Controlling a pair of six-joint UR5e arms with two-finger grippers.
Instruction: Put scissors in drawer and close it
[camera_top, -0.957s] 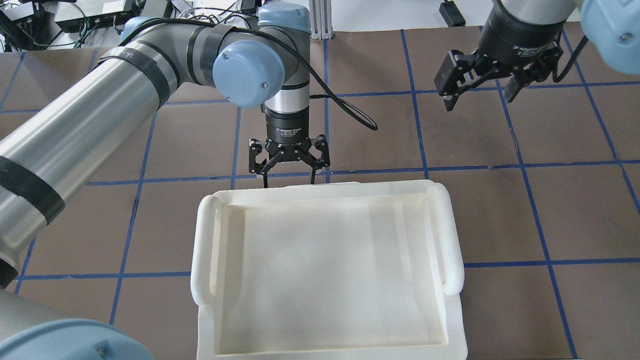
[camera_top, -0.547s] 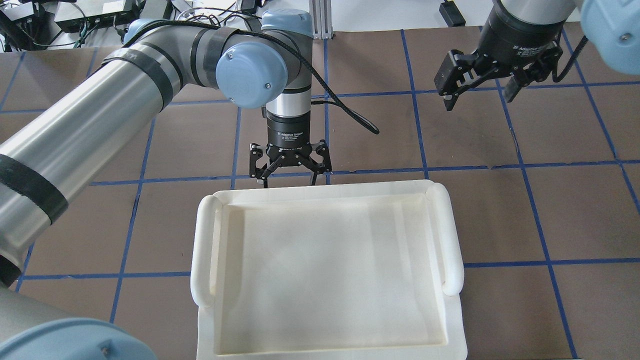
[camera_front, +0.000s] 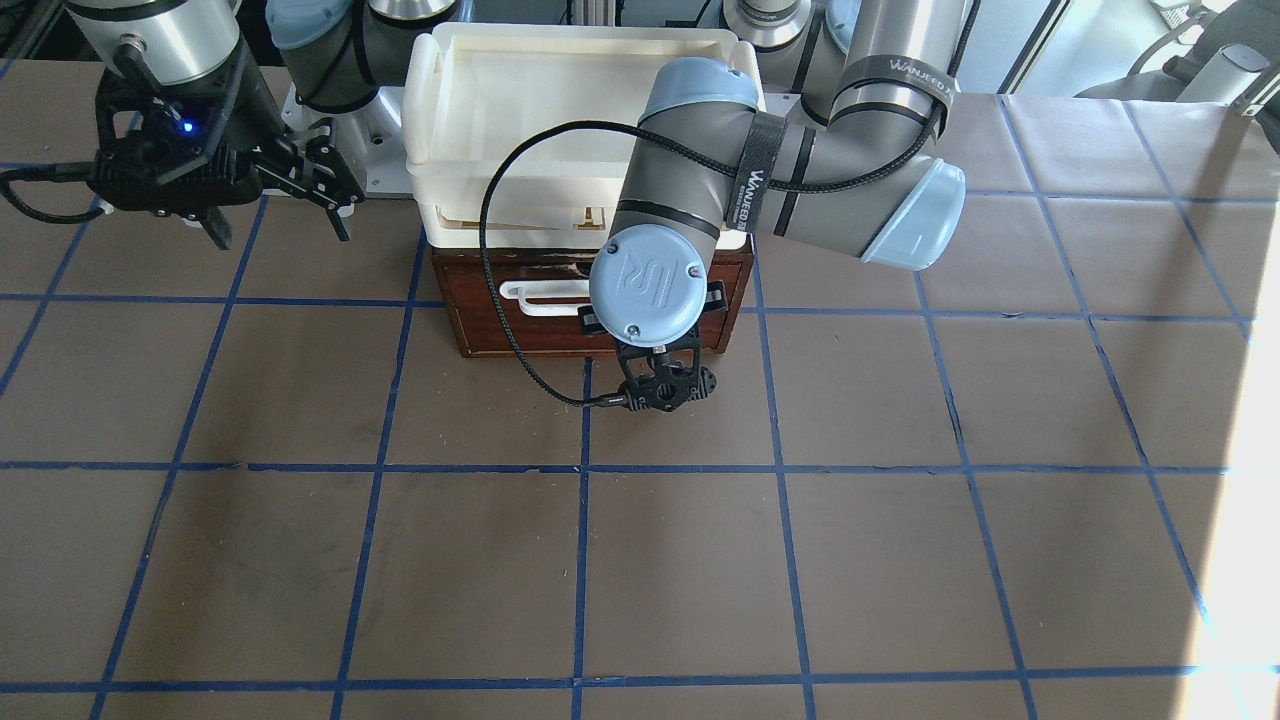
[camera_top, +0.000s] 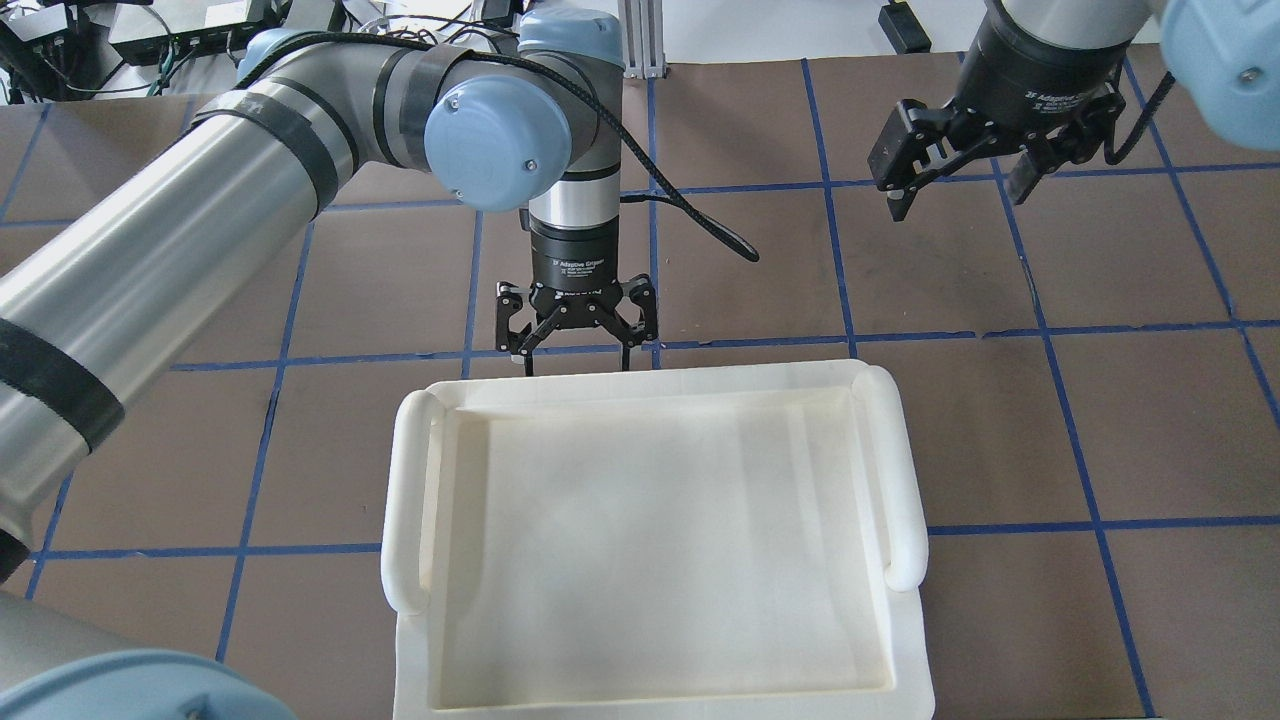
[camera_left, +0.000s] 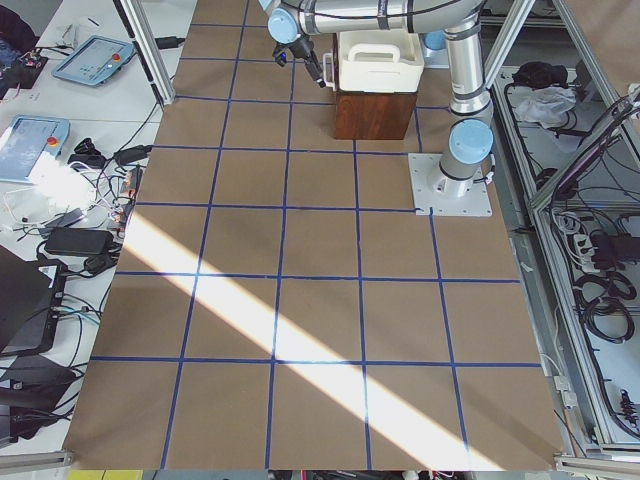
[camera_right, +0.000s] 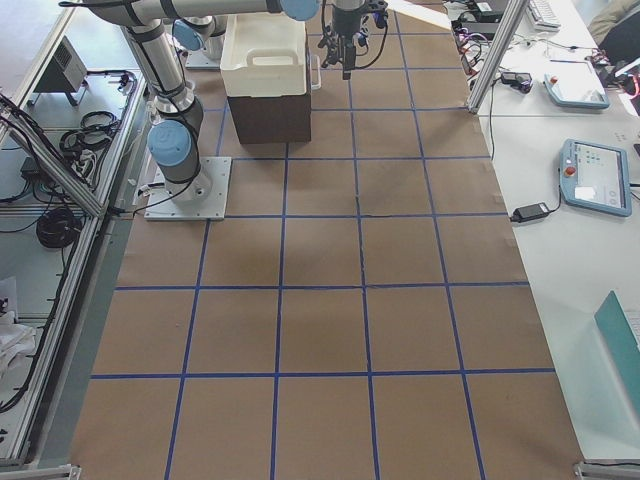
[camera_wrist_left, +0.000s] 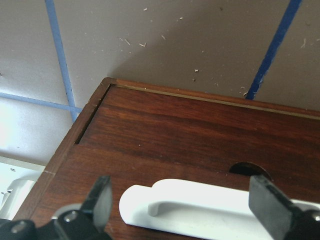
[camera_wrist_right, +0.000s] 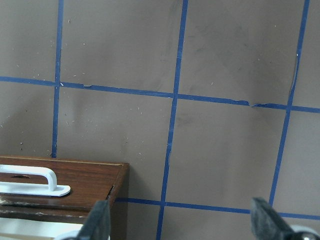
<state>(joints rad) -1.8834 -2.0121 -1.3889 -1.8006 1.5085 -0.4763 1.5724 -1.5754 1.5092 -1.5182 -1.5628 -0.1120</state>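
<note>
Blue "UR" cap (camera_front: 645, 283) near wooden drawer (camera_front: 480, 330)

"UR" logo on L arm joint cap (camera_front: 645, 280); "WANJEED" on arm strap (camera_front: 893, 68); "Adaptive Gripper" on L wrist collar (camera_top: 585, 265).

- Cream-white plastic tray (camera_top: 903, 480): rounded side rims, pale flat interior.
- Tabletop (camera_top: 1150, 430): brown, gridded with blue tape (camera_front: 580, 560).
- Teach pendant (camera_right: 592, 176) lying on a white side desk, cables nearby.
- Sunlight band (camera_left: 250, 310) runs diagonally across the tabletop.
</note>
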